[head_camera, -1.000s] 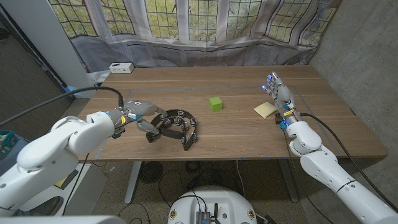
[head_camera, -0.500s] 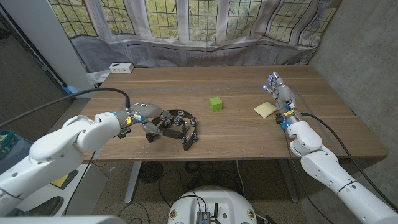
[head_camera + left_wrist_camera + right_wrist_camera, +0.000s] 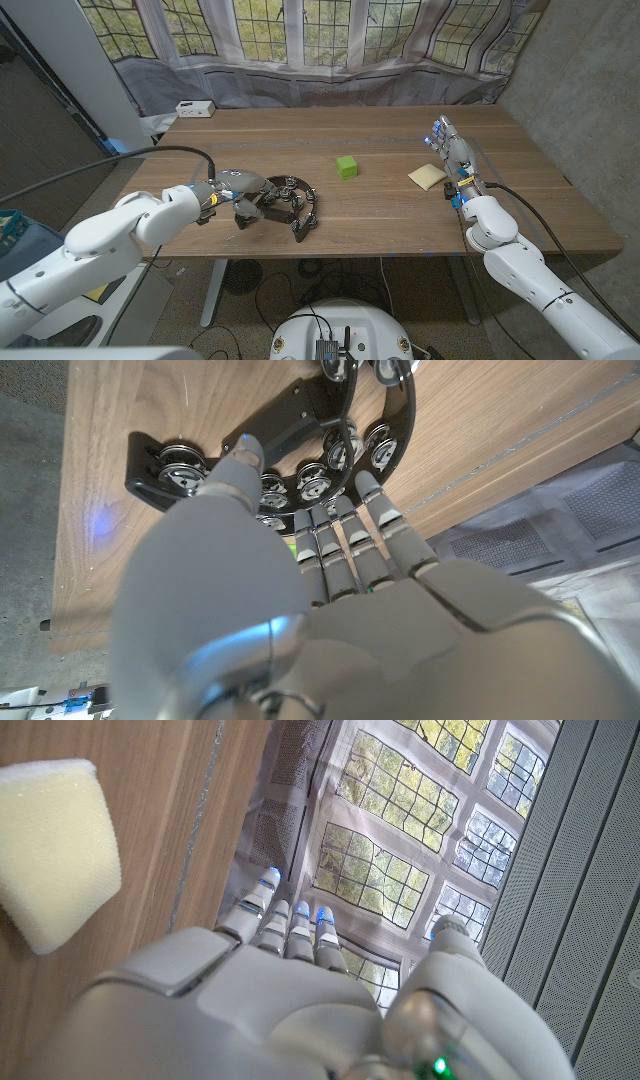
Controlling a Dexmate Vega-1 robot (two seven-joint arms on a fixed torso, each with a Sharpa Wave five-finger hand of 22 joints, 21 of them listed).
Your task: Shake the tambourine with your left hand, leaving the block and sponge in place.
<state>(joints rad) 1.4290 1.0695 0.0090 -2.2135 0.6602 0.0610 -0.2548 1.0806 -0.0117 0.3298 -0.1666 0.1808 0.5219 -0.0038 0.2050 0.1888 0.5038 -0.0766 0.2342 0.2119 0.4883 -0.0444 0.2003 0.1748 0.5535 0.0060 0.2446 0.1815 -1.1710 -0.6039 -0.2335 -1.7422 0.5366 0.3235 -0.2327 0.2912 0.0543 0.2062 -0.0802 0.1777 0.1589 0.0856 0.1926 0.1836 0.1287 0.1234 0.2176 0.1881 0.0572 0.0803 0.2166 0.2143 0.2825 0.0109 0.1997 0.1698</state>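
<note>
A black half-moon tambourine (image 3: 288, 205) with silver jingles lies on the wooden table (image 3: 380, 215), left of centre. My left hand (image 3: 238, 188) is over its left end. In the left wrist view the fingers (image 3: 345, 535) stretch out over the jingle rim of the tambourine (image 3: 300, 415), and the thumb tip sits at the black grip bar; nothing is clasped. A green block (image 3: 346, 167) stands at mid-table. The yellow sponge (image 3: 427, 176) lies to the right, also seen in the right wrist view as a sponge (image 3: 50, 860). My right hand (image 3: 452, 155) hovers well above the table beside it, fingers straight, holding nothing.
A small white box (image 3: 194, 109) sits at the table's far left corner. Draped windows stand behind the table. Bare wood lies between the block and the sponge and along the front edge.
My left hand has moved down a little and now reaches over the tambourine's left end. The tambourine, block, sponge and right hand have not moved.
</note>
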